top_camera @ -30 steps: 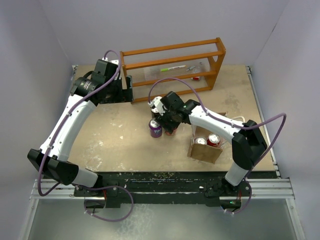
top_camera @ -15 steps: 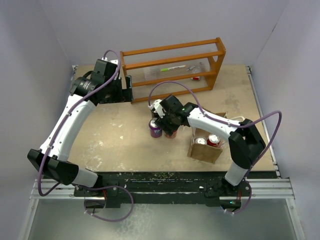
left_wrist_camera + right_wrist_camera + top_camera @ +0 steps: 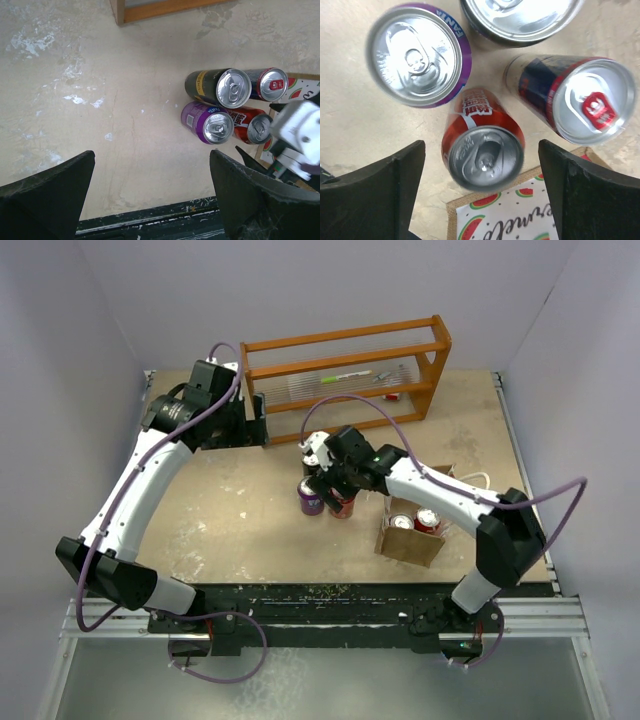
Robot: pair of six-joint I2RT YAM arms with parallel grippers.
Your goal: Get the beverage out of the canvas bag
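The canvas bag (image 3: pixel 408 543) stands at the front right, holding two red cans (image 3: pixel 401 522) (image 3: pixel 428 519). Its watermelon-print side (image 3: pixel 512 222) shows at the bottom of the right wrist view. Left of the bag, a red can (image 3: pixel 482 150) (image 3: pixel 343 506) stands upright beside a purple can (image 3: pixel 415 55), a black can (image 3: pixel 220 87) and a dark blue can (image 3: pixel 575 97). My right gripper (image 3: pixel 481 145) (image 3: pixel 335 483) hovers open over the red can, with a gap at each finger. My left gripper (image 3: pixel 151 155) (image 3: pixel 256 426) is open over bare table near the rack.
An orange wooden rack (image 3: pixel 345 375) stands at the back, with a pen and small items on its lower shelf; its corner (image 3: pixel 150 7) shows in the left wrist view. The table's dark front edge (image 3: pixel 150 220) runs below the left fingers.
The right gripper's jaws have widened and let go of the red can, which now stands on the table. The left arm has hardly moved.
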